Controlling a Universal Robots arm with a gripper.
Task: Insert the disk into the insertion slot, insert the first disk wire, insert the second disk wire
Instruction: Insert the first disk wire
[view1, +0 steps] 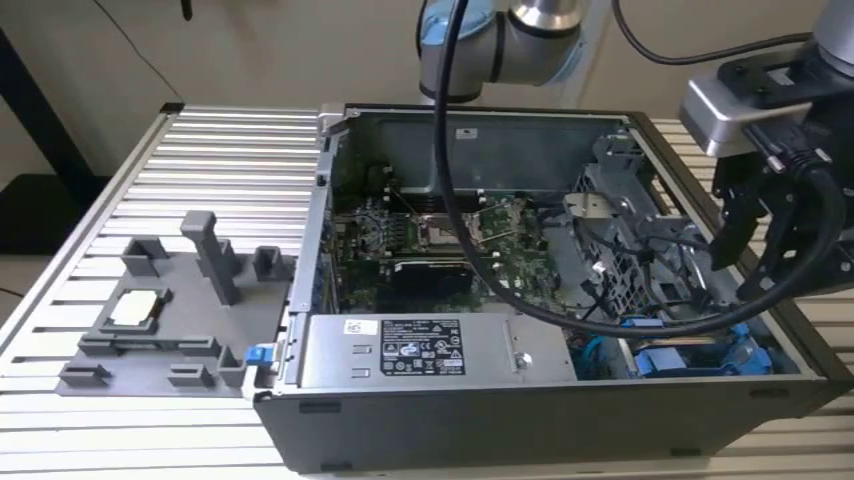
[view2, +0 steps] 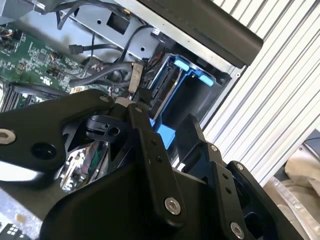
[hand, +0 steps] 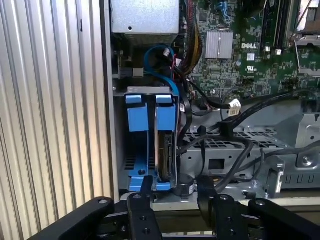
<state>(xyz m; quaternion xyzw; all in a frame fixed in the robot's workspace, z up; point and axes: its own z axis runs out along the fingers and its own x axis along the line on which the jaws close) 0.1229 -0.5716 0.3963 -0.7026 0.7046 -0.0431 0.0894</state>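
The disk (hand: 166, 145) stands on edge in its blue carrier inside the insertion slot (hand: 120, 150), beside a second blue carrier (hand: 137, 117). In the first wrist view my gripper (hand: 175, 192) hangs just outside the slot's mouth, open, with nothing between its black fingers (hand: 145, 187). In the second wrist view the open gripper (view2: 165, 117) hovers over the same blue bay (view2: 180, 85). In the exterior view the gripper (view1: 754, 250) is above the case's right side, over the blue carriers (view1: 701, 358). Loose black cables with a pale connector (hand: 234, 106) lie beside the bay.
The open computer case holds a green motherboard (view1: 441, 240), a grey labelled power-supply box (view1: 407, 350) and a perforated metal cage (hand: 225, 145). A blue cable (hand: 160, 55) loops beyond the bay. A grey fixture tray (view1: 160, 320) sits on the slatted table at the exterior view's left.
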